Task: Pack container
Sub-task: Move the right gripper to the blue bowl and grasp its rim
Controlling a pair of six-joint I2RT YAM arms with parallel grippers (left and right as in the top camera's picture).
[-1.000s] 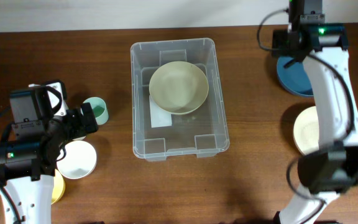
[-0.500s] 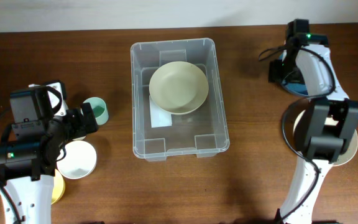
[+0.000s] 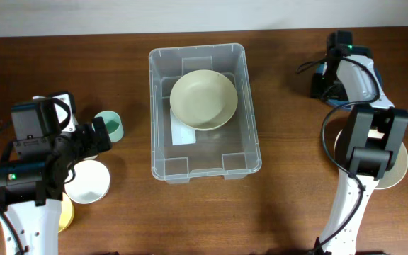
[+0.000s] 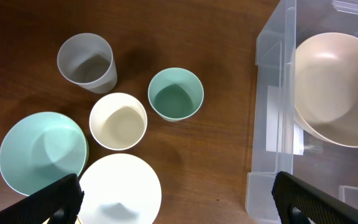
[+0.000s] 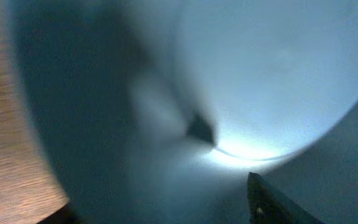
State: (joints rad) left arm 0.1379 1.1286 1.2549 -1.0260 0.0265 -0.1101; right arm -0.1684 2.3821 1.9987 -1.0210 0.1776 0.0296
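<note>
- Your right gripper has come in close over the blue bowl since a second ago. Its wrist view is blurred, so you cannot tell how its jaws stand.
- Your left gripper is unchanged, spread wide above the cups.
- The container has not moved. It sits well left of the right gripper, with open table between them.

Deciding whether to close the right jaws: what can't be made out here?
Jaws of the right arm: overhead, hidden beneath its own wrist; right wrist view, blurred, so grip unclear.
Blue dish: right wrist, too close and blurred; overhead, mostly covered by the arm.
Cream plate: overhead, partly under the arm.
Yellow dish: overhead, mostly under the left arm.
</note>
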